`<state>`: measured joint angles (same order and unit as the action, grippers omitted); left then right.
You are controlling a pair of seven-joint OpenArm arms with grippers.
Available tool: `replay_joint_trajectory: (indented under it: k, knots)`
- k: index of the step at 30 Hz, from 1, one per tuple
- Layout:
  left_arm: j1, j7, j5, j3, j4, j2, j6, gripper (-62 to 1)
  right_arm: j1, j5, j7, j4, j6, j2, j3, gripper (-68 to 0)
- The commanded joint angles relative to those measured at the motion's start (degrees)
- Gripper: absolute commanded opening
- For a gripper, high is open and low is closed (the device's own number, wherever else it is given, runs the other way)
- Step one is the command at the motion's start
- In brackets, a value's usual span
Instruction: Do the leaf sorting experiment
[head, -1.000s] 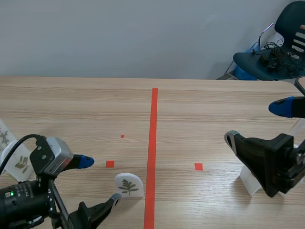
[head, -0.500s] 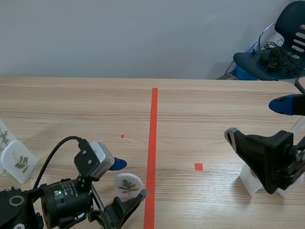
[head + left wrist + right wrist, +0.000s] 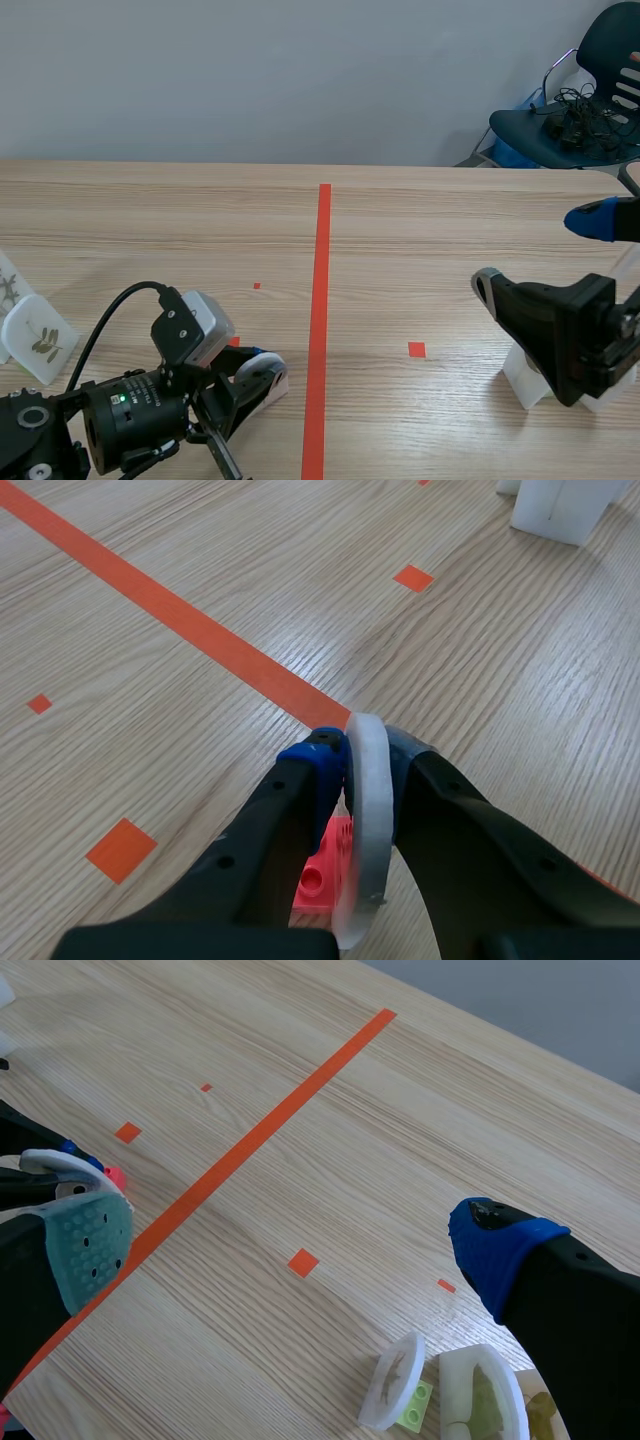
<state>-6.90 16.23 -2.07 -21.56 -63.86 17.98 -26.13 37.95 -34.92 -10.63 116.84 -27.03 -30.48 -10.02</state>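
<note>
- Where the orange-red centre line [image 3: 322, 300] runs toward the robot's edge of the surface [image 3: 420, 230], the left pincer [image 3: 262, 370] sits low just to the left of that line, pinching a white leaf disc [image 3: 368, 800] between its two pads
- The disc stands on edge between the fingers, roughly upright, with a small pink brick [image 3: 325, 872] at its foot; only the disc's rim shows in the left wrist view, so its leaf cannot be made out there
- The right pincer [image 3: 290, 1235] is spread wide with nothing between its fingers, held above the surface near the right edge
- Under the right pincer, close to the right edge, a second white disc [image 3: 390, 1385] leans on a green brick [image 3: 415, 1407], and just beside it a third disc [image 3: 485, 1400] carries a green leaf
- Near the left edge two white leaf tiles [image 3: 38, 340] stand close together, the nearer one showing a dark sprig, well apart from the left pincer
- A white stand [image 3: 522, 378] is partly hidden behind the right arm
- Beyond the far right corner a dark chair [image 3: 590, 90] holds a tangle of cables [image 3: 580, 115]
</note>
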Motion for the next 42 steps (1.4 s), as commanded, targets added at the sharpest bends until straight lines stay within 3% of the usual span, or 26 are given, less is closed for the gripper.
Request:
replay_joint_trajectory:
  k: [1, 4, 8, 14, 19, 24, 34, 37, 42]
  knots:
    - [-0.22, 0.61, 1.18, 0.42, -2.05, 0.37, -0.35, -54.9, -0.63, -0.22, 0.44, 0.00, 0.20, -0.28, -0.04, 0.4]
    - [-2.03, -0.15, 3.45, 1.79, -6.23, 1.60, -1.86, -54.9, -0.63, -0.22, 0.44, 0.00, 0.20, -0.28, -0.04, 0.4]
    - [-7.63, -4.15, 9.62, 6.73, -15.08, 3.91, -2.32, -54.8, -0.63, -0.22, 0.44, 0.00, 0.20, -0.28, -0.04, 0.4]
    - [-17.77, -4.68, 17.40, 19.47, -20.85, 4.57, -1.77, -54.9, -0.63, -0.22, 0.44, 0.00, 0.20, -0.28, -0.04, 0.4]
    - [-20.00, -4.68, 19.06, 26.25, -18.34, 3.65, 3.06, -55.0, -0.66, -0.24, 0.46, 0.00, 0.20, -0.28, -0.04, 0.4]
    - [-17.70, -4.11, 22.71, 27.80, -11.91, 3.65, 6.40, -55.0, -0.66, -0.24, 0.48, 0.00, 0.20, -0.28, -0.04, 0.4]
    - [-11.93, -2.51, 22.91, 27.80, -1.27, 3.67, 7.19, -54.5, -0.66, -0.24, 0.46, 0.00, 0.20, -0.28, -0.04, 0.4]
    - [-11.98, -2.51, 22.88, 27.80, -1.29, 3.67, 7.13, -45.3, -0.66, -0.24, 0.46, 0.00, 0.20, -0.28, -0.04, 0.4]
    - [-12.00, -2.54, 22.88, 28.00, -1.62, 4.02, 6.80, -13.9, -0.66, -0.24, 0.46, 0.00, 0.20, -0.28, -0.04, 0.4]
